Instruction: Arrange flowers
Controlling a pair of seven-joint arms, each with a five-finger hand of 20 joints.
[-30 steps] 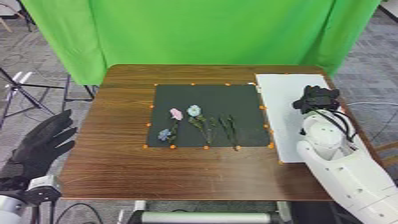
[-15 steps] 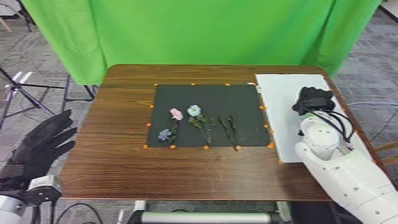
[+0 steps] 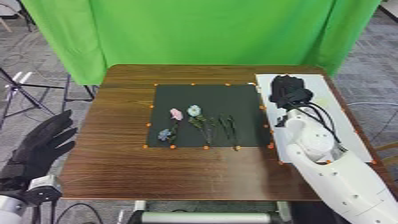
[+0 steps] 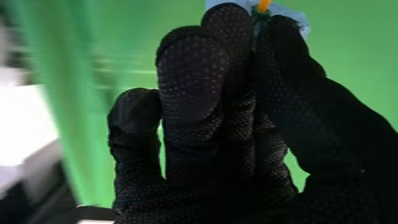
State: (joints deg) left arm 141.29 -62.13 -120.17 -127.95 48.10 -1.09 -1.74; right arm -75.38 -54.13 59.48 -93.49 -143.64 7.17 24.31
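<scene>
Brown wood forms the tabletop (image 3: pixel 107 175), bearing a dark mat (image 3: pixel 231 97) and white sheet (image 3: pixel 322 87). Left of it, the left hand (image 3: pixel 37 146) is open; the right hand (image 3: pixel 291 92), over the sheet, pinches a pale-blue flower (image 4: pixel 286 9). Pink (image 3: pixel 176 114), pale (image 3: pixel 194 110) and blue (image 3: pixel 164 134) flowers lie on the mat.

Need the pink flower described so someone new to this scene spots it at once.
On the brown wooden table, find the dark mat. The pink flower lies in its left part, bloom toward the far side. It's the only pink one: pale flower just right, blue flower nearer the robot.
</scene>
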